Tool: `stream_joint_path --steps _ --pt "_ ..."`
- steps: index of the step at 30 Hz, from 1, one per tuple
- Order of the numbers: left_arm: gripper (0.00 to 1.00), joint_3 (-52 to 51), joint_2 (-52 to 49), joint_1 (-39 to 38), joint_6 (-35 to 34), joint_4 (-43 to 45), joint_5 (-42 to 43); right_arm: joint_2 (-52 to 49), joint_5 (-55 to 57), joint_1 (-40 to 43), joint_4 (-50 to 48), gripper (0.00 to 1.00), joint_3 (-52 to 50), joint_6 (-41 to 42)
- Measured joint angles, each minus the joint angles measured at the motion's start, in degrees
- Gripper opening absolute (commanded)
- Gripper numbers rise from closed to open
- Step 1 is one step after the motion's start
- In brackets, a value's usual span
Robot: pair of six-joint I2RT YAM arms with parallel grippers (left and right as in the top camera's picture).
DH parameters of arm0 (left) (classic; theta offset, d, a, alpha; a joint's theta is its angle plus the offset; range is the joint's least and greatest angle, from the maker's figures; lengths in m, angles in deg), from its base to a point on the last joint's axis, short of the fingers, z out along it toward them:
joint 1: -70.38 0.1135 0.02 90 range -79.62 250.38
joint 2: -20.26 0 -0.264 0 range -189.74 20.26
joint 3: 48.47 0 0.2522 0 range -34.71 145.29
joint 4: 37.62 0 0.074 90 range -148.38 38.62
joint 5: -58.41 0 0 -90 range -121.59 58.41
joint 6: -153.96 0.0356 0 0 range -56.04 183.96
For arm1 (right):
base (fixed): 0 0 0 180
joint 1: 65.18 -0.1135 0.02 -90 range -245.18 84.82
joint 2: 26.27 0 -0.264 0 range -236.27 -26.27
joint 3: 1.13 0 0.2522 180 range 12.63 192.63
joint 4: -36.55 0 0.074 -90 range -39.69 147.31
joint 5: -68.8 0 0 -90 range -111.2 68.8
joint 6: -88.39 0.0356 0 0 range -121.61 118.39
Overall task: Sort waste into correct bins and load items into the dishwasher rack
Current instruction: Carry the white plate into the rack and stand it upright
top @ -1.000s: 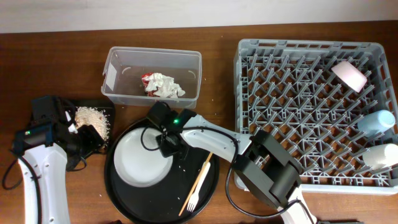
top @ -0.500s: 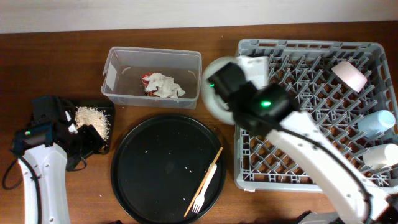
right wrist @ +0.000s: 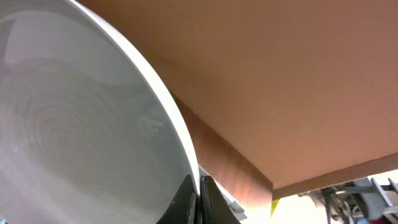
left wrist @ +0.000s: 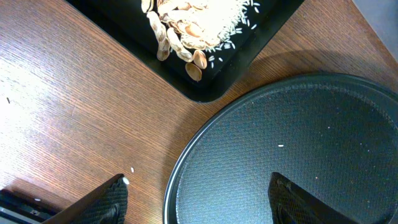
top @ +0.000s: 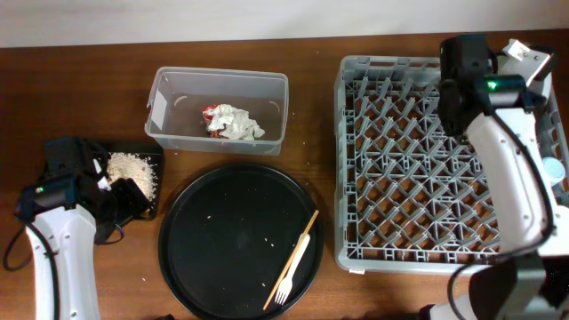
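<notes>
Right end effector (right wrist: 198,199) pinching the plate (right wrist: 81,130) by its rim, held over the rack (top: 400,178); left end effector (left wrist: 199,205) spread, empty, above the edge of the round tray (left wrist: 298,137) on the desk (left wrist: 62,124).

A wooden table (top: 80,107), reddish-brown with fine grain running lengthwise and a soft, even sheen under diffuse light, fills nearly the whole overhead view. Along 12 o'clock a narrow pale strip (top: 267,13) borders its far edge; whether it is wall or floor cannot be told. In the right wrist view a plain tan surface (right wrist: 280,74) spans from 12 to 3 o'clock, with a bright blurred patch (right wrist: 348,193) at 5 o'clock
</notes>
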Motion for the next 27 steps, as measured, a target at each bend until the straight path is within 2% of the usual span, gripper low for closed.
stream_joint_path --steps 6,10,12,13,14,15,21,22,23,25,26,27 --pt "0.72 0.00 0.00 0.00 -0.74 0.24 0.00 -10.78 -7.69 0.00 -0.02 0.04 0.00 -0.02" --pt "0.72 0.00 0.00 0.00 -0.74 0.24 0.00 -12.72 -11.87 -0.87 -0.39 0.05 0.00 0.00" --pt "0.72 0.00 0.00 0.00 -0.74 0.24 0.00 -12.72 -13.40 -1.81 -0.87 0.16 0.00 -0.02" --pt "0.72 0.00 0.00 0.00 -0.74 0.24 0.00 -12.72 -14.27 -2.29 -1.11 0.32 0.00 0.09" --pt "0.72 0.00 0.00 0.00 -0.74 0.26 0.00 -12.72 -15.78 -3.34 -1.68 0.73 0.00 0.07" --pt "0.72 0.00 0.00 0.00 -0.74 0.26 0.00 -12.72 -16.72 -4.74 -1.86 0.82 0.00 0.02" --pt "0.72 0.00 0.00 0.00 -0.74 0.26 0.00 -12.55 -20.13 -11.08 1.11 0.84 0.00 0.04" --pt "0.72 0.00 0.00 0.00 -0.74 0.26 0.00 -12.00 -21.38 -11.13 1.27 0.83 0.00 0.04" --pt "0.72 0.00 0.00 0.00 -0.74 0.26 0.00 -10.73 -22.67 -11.13 1.57 0.77 -0.02 0.07" --pt "0.72 0.00 0.00 0.00 -0.74 0.26 0.00 -4.87 -25.20 -10.69 1.95 0.10 -0.02 0.11" --pt "0.72 0.00 0.00 0.00 -0.74 0.26 0.00 -1.84 -26.23 -9.70 1.90 0.04 -0.02 -0.02" --pt "0.72 0.00 0.00 0.00 -0.74 0.26 0.00 1.36 -27.32 -7.67 1.53 0.04 0.00 0.04"
